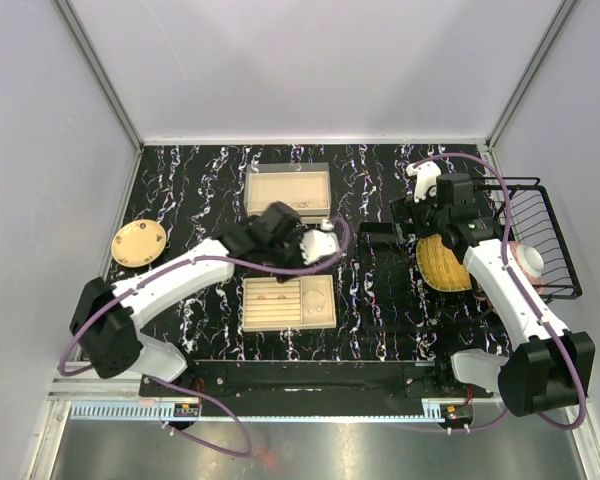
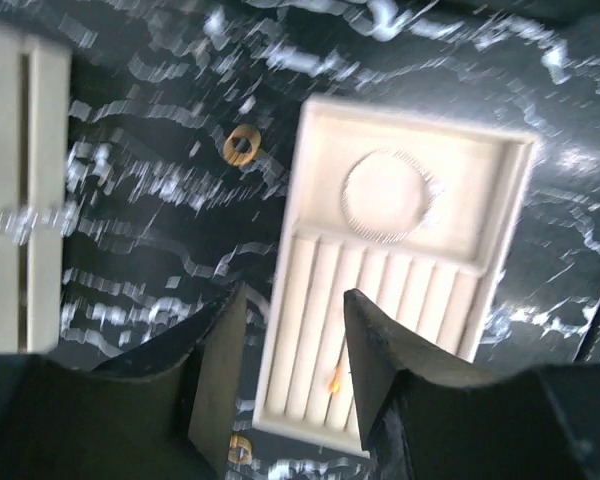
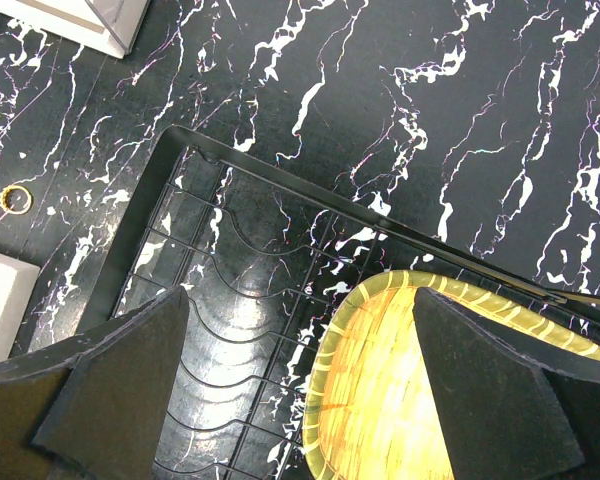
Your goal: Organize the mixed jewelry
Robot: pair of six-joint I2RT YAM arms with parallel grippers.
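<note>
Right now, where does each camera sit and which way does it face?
Top external: overhead from the near edge, facing down at the table; left arm, right arm show.
Left wrist: faces down at the slotted tray; left gripper shows.
Right wrist: faces down at the wire rack, yellow plate; right gripper shows.
Shared: top and left wrist see that tray.

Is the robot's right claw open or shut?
Open. The right gripper has its fingers far apart, nothing held between them; the rack and yellow plate show through the gap.
</note>
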